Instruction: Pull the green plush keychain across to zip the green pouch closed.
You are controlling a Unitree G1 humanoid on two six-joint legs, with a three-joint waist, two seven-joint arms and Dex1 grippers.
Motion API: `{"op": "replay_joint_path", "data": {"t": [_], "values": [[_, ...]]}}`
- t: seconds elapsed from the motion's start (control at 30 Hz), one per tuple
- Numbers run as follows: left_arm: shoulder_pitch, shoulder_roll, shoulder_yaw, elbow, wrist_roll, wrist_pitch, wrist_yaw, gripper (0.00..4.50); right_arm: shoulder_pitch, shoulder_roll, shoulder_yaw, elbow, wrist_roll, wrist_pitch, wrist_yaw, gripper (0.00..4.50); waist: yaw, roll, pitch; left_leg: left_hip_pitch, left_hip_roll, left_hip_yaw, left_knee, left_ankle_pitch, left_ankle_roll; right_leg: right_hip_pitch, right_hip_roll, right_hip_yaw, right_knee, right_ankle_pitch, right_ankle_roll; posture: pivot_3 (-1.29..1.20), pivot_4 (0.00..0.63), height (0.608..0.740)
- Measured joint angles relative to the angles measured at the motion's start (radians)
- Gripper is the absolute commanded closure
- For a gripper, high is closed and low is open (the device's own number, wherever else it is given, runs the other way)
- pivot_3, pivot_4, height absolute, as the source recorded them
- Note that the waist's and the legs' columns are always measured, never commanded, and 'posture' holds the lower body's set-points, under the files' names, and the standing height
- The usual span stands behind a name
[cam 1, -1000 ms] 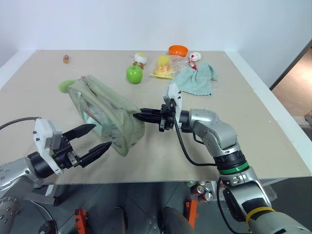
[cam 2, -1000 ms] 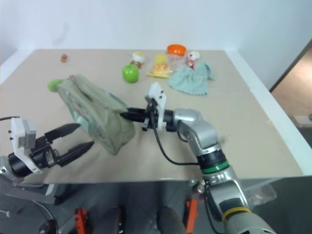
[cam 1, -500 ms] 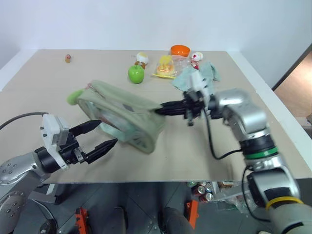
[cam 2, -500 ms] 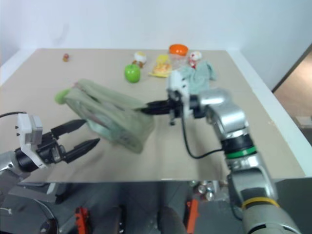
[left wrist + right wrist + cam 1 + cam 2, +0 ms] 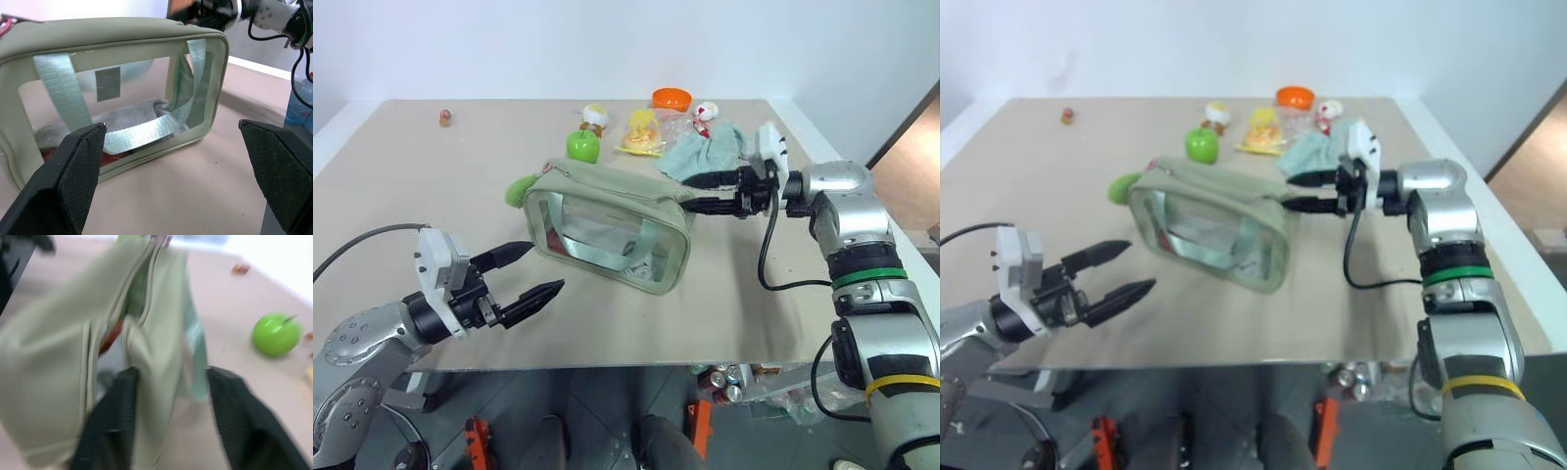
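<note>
- Large boxy pale sage-green fabric pouch [image 5: 612, 225] with clear plastic window sides, lying on its long side near the middle of the beige table [image 5: 401, 196], window panel turned toward the camera.
- Through the window: a pale woven strap looped across, crumpled grey-white contents, a hint of red low inside.
- Seen from the right wrist view, zipper line along the top edge of the pouch still parted, the gap showing dark with a touch of red.
- Small bright lime-green fuzzy plush keychain [image 5: 521, 189] at the pouch's far left end, touching the corner and resting on the table.
- Right gripper [image 5: 690, 192] level, pointing left at the pouch's right end; jaws parted, one finger above the top edge and one just beside the corner; holding nothing that can be made out.
- Left gripper [image 5: 532, 272] low at the front left, near the pouch's front face but apart from it; jaws spread wide, empty.
- Smooth shiny green apple [image 5: 582, 146] just behind the pouch, well clear of the keychain.
- Pale teal cloth [image 5: 710, 152] crumpled behind the right gripper.
- Orange bowl [image 5: 672, 100], yellow plastic-wrapped item [image 5: 642, 133] and small white-and-red toy [image 5: 706, 113] along the table's far edge.
</note>
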State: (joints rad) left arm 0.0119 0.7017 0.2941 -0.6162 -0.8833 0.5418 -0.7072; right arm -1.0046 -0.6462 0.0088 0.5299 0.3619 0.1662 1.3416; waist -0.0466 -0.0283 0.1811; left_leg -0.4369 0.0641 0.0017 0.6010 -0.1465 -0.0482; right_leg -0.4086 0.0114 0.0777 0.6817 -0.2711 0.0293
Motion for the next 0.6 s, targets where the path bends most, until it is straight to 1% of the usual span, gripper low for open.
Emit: {"op": "replay_joint_path", "data": {"t": [0.03, 0.07, 0.1, 0.13, 0.17, 0.2, 0.23, 0.3, 0.33, 0.43, 0.6], "values": [[-0.006, 0.001, -0.003, 0.001, 0.0, 0.004, -0.001, 0.0, 0.016, -0.007, -0.03, -0.064, 0.027, 0.045, -0.036, 0.71, 0.0, 0.0, 0.0, 0.0, 0.0, 0.0, 0.0, 0.0, 0.0, 0.0, 0.0, 0.0, 0.0, 0.0, 0.0, 0.0, 0.15, 0.74], [-0.017, 0.004, -0.008, 0.004, -0.001, 0.008, -0.004, 0.0, 0.066, -0.02, -0.088, -0.188, 0.071, 0.117, -0.098, 0.33, 0.004, 0.0, 0.0, -0.001, 0.0, -0.001, 0.0, 0.0, 0.0, 0.0, 0.0, -0.001, 0.0, 0.0, 0.0, 0.0, 0.15, 0.74], [-0.021, 0.005, -0.009, 0.008, -0.001, 0.009, -0.005, 0.0, 0.09, -0.026, -0.11, -0.236, 0.09, 0.146, -0.122, 0.07, 0.006, 0.0, 0.0, 0.0, 0.0, -0.002, 0.001, -0.001, -0.001, 0.001, 0.0, -0.002, 0.0, -0.002, 0.001, 0.0, 0.15, 0.74], [-0.031, 0.006, -0.012, 0.012, -0.002, 0.012, -0.007, 0.0, 0.135, -0.035, -0.144, -0.316, 0.115, 0.189, -0.162, 0.07, 0.009, 0.0, 0.0, -0.001, 0.0, -0.002, 0.0, -0.001, -0.001, 0.001, 0.0, -0.002, 0.0, -0.002, 0.002, 0.0, 0.15, 0.74], [-0.049, 0.006, -0.017, 0.02, -0.006, 0.016, -0.013, 0.0, 0.23, -0.049, -0.196, -0.447, 0.146, 0.245, -0.221, 0.07, 0.015, -0.001, -0.001, -0.001, 0.0, -0.003, 0.0, -0.001, -0.002, 0.001, 0.0, -0.002, 0.0, -0.003, 0.002, 0.0, 0.15, 0.74], [-0.055, 0.009, -0.017, 0.022, -0.013, 0.02, -0.018, 0.0, 0.289, -0.054, -0.22, -0.516, 0.164, 0.281, -0.253, 0.07, 0.019, -0.002, -0.001, -0.001, 0.0, -0.003, 0.001, -0.002, -0.003, 0.002, 0.0, -0.003, 0.0, -0.003, 0.002, 0.0, 0.15, 0.74], [-0.069, 0.016, -0.022, 0.028, -0.023, 0.029, -0.029, 0.0, 0.403, -0.057, -0.251, -0.641, 0.195, 0.346, -0.313, 0.07, 0.022, -0.001, -0.001, -0.001, 0.0, -0.003, 0.001, -0.002, -0.003, 0.001, 0.0, -0.002, 0.0, -0.003, 0.002, 0.0, 0.15, 0.74], [-0.091, 0.022, -0.032, 0.041, -0.036, 0.043, -0.047, 0.0, 0.493, -0.05, -0.265, -0.75, 0.228, 0.415, -0.385, 0.07, 0.02, 0.0, 0.0, 0.0, 0.0, -0.001, 0.001, -0.002, -0.003, 0.0, 0.0, 0.0, 0.0, -0.003, 0.002, 0.0, 0.15, 0.74], [-0.119, 0.029, -0.045, 0.052, -0.047, 0.057, -0.065, 0.0, 0.555, -0.03, -0.282, -0.839, 0.249, 0.452, -0.445, 0.07, 0.017, 0.001, 0.0, 0.0, 0.0, -0.001, 0.001, -0.002, -0.003, 0.001, 0.001, 0.0, 0.001, -0.003, 0.002, 0.0, 0.15, 0.74], [-0.166, 0.058, -0.074, 0.065, -0.079, 0.097, -0.118, 0.0, 0.645, 0.024, -0.275, -0.998, 0.277, 0.494, -0.56, 0.07, 0.005, 0.001, 0.0, 0.001, 0.0, -0.002, 0.002, -0.001, -0.002, 0.001, 0.001, 0.0, 0.001, -0.001, 0.002, 0.0, 0.15, 0.74], [-0.23, 0.07, -0.121, 0.102, -0.08, 0.13, -0.186, 0.0, 0.685, 0.064, -0.215, -1.059, 0.269, 0.501, -0.663, 0.07, -0.001, 0.0, 0.0, 0.002, 0.0, -0.001, 0.003, 0.0, 0.0, 0.002, 0.001, 0.001, 0.001, 0.0, -0.001, 0.0, 0.15, 0.74]]}}
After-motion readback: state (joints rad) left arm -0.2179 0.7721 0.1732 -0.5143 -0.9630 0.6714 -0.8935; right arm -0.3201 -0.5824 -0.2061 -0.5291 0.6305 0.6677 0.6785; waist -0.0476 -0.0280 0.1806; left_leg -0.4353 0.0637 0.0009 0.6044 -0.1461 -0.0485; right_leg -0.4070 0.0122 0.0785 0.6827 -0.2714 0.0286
